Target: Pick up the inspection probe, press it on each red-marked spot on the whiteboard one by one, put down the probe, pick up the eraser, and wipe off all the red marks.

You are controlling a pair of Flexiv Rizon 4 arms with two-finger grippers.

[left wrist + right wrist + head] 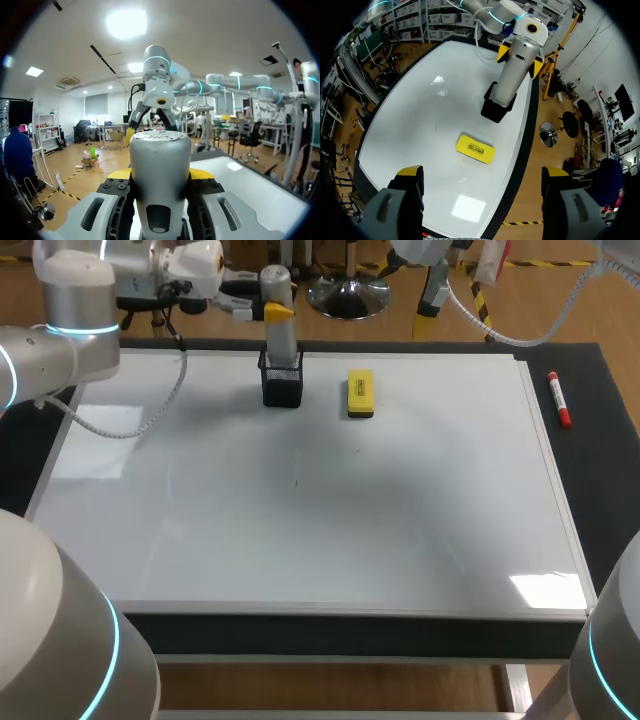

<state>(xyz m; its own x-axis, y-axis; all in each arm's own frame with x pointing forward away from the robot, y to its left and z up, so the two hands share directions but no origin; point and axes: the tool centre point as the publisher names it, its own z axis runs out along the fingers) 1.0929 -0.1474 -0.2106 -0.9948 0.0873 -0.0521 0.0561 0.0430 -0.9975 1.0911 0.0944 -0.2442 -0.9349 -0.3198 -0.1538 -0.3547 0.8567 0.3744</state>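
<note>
The grey cylindrical probe (277,320) stands with its lower end in a black mesh holder (283,383) at the back of the whiteboard (300,540). My left gripper (160,175) is shut on the probe (160,170), a yellow tip on each side of it. The yellow eraser (360,393) lies flat just right of the holder. My right gripper (482,172) hangs open and empty high above the board's back edge, with the eraser (475,148), holder (495,107) and probe (512,75) ahead of it. I see no red marks on the board.
A red marker (558,400) lies on the dark mat right of the whiteboard's frame. A tiny dark speck (296,481) shows near the board's middle. The left arm's cable (150,415) droops over the board's back left corner.
</note>
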